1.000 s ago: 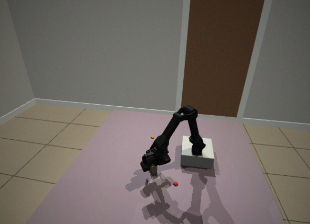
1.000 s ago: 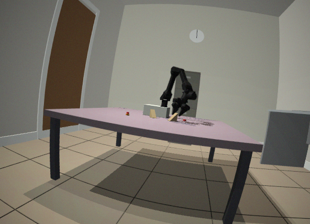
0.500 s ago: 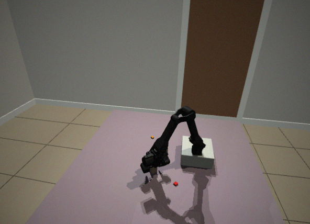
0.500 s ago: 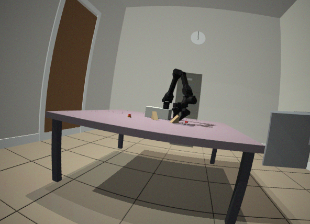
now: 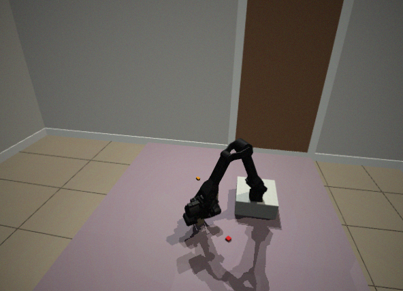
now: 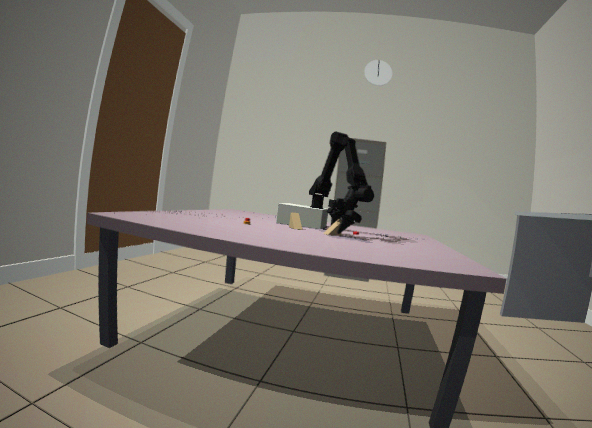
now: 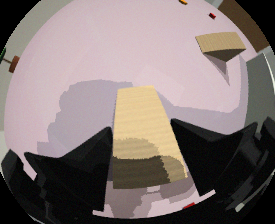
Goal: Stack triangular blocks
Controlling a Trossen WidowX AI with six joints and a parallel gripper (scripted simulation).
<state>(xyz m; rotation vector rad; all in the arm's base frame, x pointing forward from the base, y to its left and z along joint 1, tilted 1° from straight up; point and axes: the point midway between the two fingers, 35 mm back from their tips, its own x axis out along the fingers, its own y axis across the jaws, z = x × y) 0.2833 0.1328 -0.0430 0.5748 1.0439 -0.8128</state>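
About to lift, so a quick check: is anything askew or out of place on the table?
Nothing stands out. The tool is closing around one wedge, which lies on the table; the other wedge stands apart, upright beside the base.
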